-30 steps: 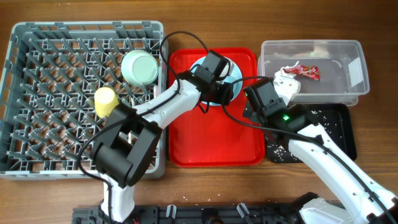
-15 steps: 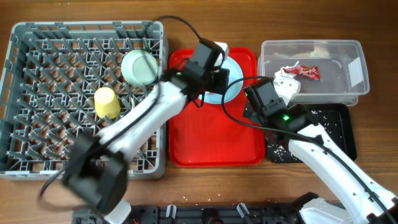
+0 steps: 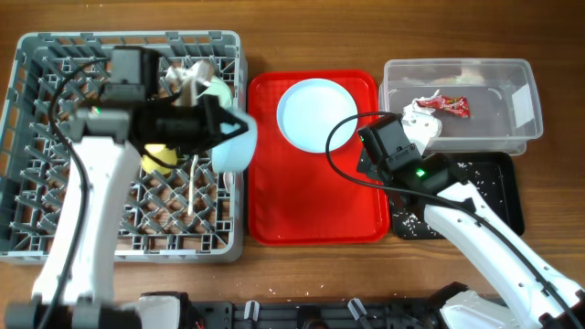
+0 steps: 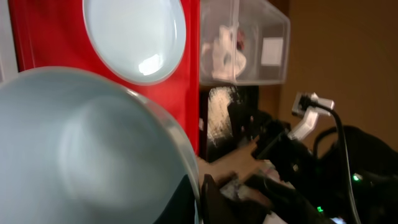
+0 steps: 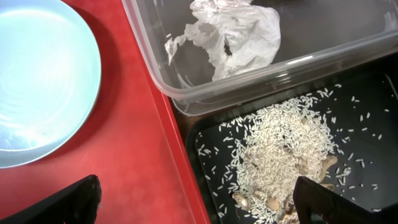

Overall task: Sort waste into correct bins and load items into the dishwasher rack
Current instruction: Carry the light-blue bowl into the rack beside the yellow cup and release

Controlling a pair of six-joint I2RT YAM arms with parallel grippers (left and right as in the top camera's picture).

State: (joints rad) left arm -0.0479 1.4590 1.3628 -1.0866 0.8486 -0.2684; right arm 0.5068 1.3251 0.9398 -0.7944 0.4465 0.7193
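1. My left tool [image 3: 218, 132] pinches the blue bowl [image 3: 236, 146] over the rack's [image 3: 128, 38] right edge. My right tool [image 5: 196, 202] is spread.
2. Done: green bowl [image 3: 215, 93] and cup [image 3: 157, 157] racked, wad [image 3: 422, 119] in tub [image 3: 457, 64], rice [image 5: 280, 143] in black tray [image 3: 503, 201].
3. Outstanding: 1 plate [image 3: 315, 111] on red tray [image 3: 311, 201].

Pale blue bowl [image 3: 234, 148] at right edge of grey rack [image 3: 37, 137], green bowl [image 3: 218, 90] and yellow cup [image 3: 155, 161] inside, light blue plate [image 3: 315, 114] flat on red tray [image 3: 311, 201], paper wad [image 3: 422, 119] in clear tub [image 3: 507, 100], rice crumbs [image 5: 280, 155] in black tray [image 3: 501, 196].
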